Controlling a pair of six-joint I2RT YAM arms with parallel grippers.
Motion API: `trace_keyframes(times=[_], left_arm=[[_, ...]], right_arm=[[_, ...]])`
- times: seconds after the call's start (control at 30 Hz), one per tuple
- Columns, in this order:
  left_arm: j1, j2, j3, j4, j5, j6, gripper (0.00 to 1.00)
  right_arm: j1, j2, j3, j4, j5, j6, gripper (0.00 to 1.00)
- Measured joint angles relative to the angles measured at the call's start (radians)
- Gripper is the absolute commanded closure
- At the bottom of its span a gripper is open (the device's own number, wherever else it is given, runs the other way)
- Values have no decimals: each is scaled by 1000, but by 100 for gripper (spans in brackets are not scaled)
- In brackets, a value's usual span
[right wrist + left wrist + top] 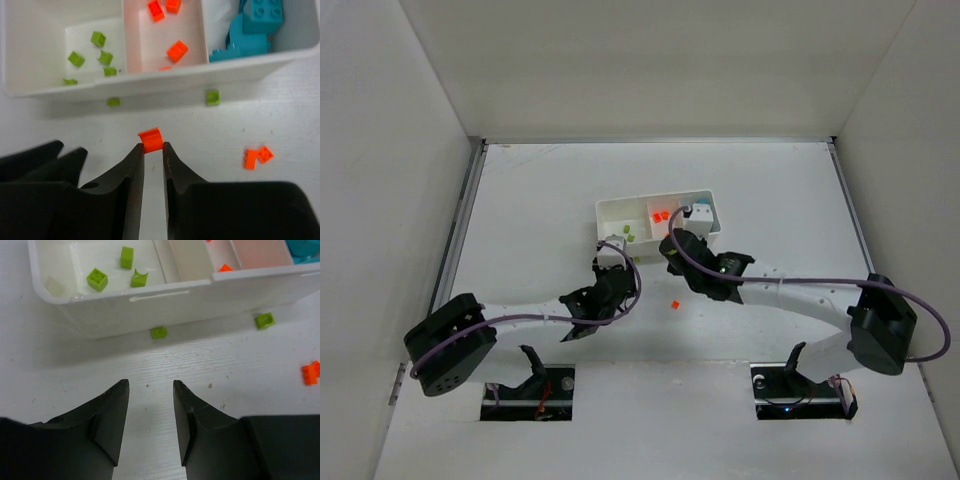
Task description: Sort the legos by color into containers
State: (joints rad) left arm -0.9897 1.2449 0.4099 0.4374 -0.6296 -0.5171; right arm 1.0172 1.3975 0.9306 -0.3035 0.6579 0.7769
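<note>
White tabletop (520, 200) right across the scene, and toward its middle sits the white tray (603, 215), three compartments side by side. Both arms reach in at its near wall.

The left pincer (151, 385) hangs over the tabletop just short of that wall, jaws parted a fair way, nothing between them. The right pincer (152, 149) is pinched almost closed, and there it is: one orange brick (150, 139) caught at the very fingertips, out in front of the middle compartment.

Inside the tray, teal bricks (262, 12) are piled in the right compartment, orange bricks (177, 50) sit in the middle one, and green bricks (76, 59) are scattered in the left.

Out on the tabletop, two loose green bricks (212, 97) lie near the foot of the near wall, well apart from each other. An orange pair (257, 156) lies touching, farther out to the right.
</note>
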Motion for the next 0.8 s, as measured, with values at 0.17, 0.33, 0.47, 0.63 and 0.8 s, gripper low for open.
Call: trace_keyframes(times=[0.17,0.33,0.47,0.63,0.8], left_arm=[[-2,91,10,-1,5,-6,62],[4,143,50,2,12,-15,60],[9,204,89,9,12,-23,60],[17,311,139,14,11,-46,61],[33,403,197,29,-5,-76,63]], right_arm=[[-85,128,148,24,-32,-95,78],[-153,270,268,34,-59,-163,63],[-182,319,294,35,-60,-188,47],[-177,282,261,66,-58,-198,48],[-130,156,118,114,-42,-187,48]])
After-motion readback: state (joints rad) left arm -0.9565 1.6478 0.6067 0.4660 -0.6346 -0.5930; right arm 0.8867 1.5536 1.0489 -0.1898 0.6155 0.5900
